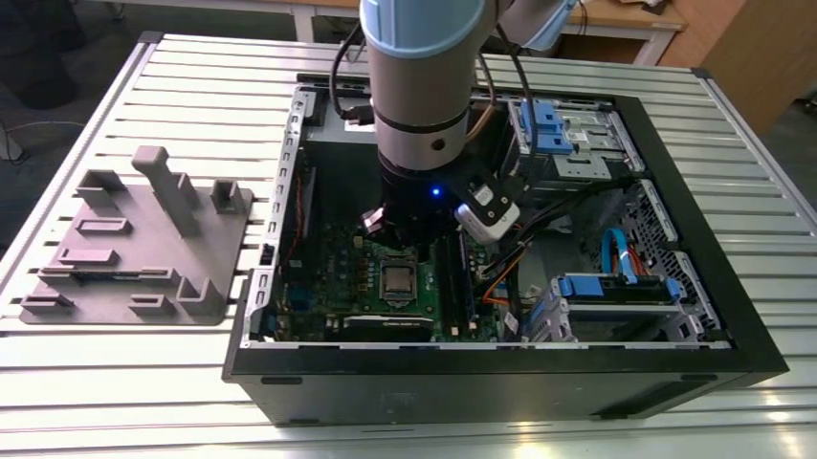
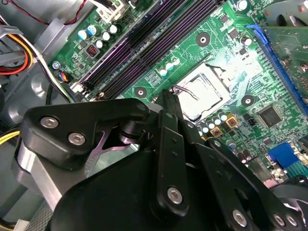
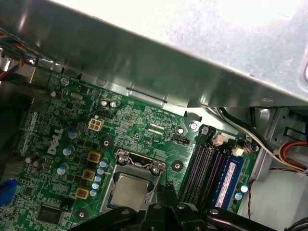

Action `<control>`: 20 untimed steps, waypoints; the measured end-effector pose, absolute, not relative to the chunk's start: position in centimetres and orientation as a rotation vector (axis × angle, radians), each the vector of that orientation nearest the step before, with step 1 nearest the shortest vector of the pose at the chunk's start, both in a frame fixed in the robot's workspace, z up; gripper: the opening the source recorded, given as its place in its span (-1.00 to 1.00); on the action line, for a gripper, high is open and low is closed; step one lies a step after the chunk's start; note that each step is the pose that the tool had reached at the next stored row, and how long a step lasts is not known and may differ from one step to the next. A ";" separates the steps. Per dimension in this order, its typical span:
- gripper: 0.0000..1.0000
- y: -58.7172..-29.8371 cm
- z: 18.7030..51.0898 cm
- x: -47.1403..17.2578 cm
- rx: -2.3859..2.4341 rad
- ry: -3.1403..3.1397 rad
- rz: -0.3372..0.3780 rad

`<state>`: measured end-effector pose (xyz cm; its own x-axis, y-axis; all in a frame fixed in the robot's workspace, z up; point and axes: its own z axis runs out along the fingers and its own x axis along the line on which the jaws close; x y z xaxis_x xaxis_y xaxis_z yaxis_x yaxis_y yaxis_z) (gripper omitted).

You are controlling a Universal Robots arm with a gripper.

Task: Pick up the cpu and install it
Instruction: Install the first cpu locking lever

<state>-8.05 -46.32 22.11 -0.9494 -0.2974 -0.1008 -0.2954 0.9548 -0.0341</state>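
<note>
The cpu is a small silvery square lying flat in its socket on the green motherboard, inside the open computer case. It also shows in the first wrist view as the cpu and in the second wrist view as the cpu. My gripper hangs just above the socket, a little toward the memory slots. Its black fingertips come together in one narrow point beside the chip's edge, and nothing shows between them. The gripper is shut and apart from the chip.
The hollow metal socket frame borders the chip. Memory slots run alongside it. Case walls, loose cables and blue drive bays crowd the exterior view's right. A grey plastic tray stands outside the case on the slatted table.
</note>
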 end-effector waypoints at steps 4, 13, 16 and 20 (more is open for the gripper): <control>-0.79 -46.3 22.1 -8.0 -0.457 3.002 -0.028; -0.79 -46.3 22.0 -8.0 -0.456 3.002 -0.028; -0.79 -46.3 22.0 -8.0 -0.457 3.002 -0.028; -0.79 -46.5 21.8 -8.0 -0.456 3.002 -0.028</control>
<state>-8.04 -46.48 21.85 -0.9494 -0.2973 -0.1008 -0.2954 0.9548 -0.0341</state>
